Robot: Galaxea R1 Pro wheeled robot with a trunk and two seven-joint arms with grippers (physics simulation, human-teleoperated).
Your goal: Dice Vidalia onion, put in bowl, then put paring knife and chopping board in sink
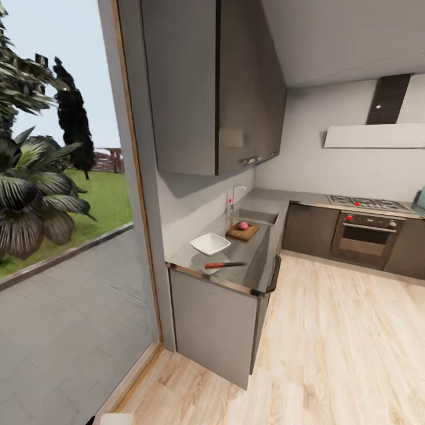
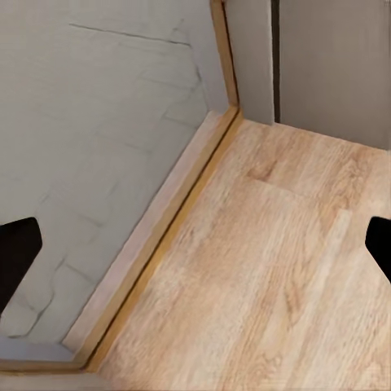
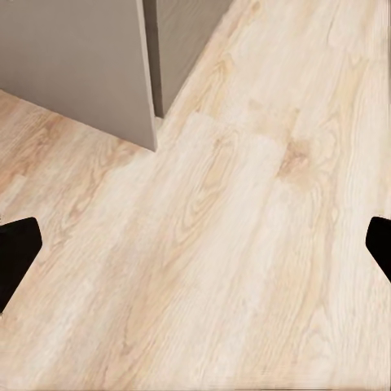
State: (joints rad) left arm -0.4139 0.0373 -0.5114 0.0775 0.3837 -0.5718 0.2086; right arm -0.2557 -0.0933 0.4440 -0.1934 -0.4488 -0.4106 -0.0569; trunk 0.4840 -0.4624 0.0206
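Pale floor (image 1: 330, 354) lies open beside the countertop (image 1: 251, 274) edge (both grippers (image 2: 195, 244) (image 3: 195, 244) spread, empty).

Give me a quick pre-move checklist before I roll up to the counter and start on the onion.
1. Vidalia onion out of the sink: ok, it sits on the chopping board.
2. Paring knife reachable: ok, it lies flat on the countertop near the front edge, apart from the board.
3. Bowl ready: ok, upright to the left of the board; looks empty.
4. Left gripper free: ok, open over the wood floor, holding nothing.
5. Right gripper free: ok, open over floor.
6. Within arm's reach of the counter: not ok, floor lies between the robot and the cabinet.
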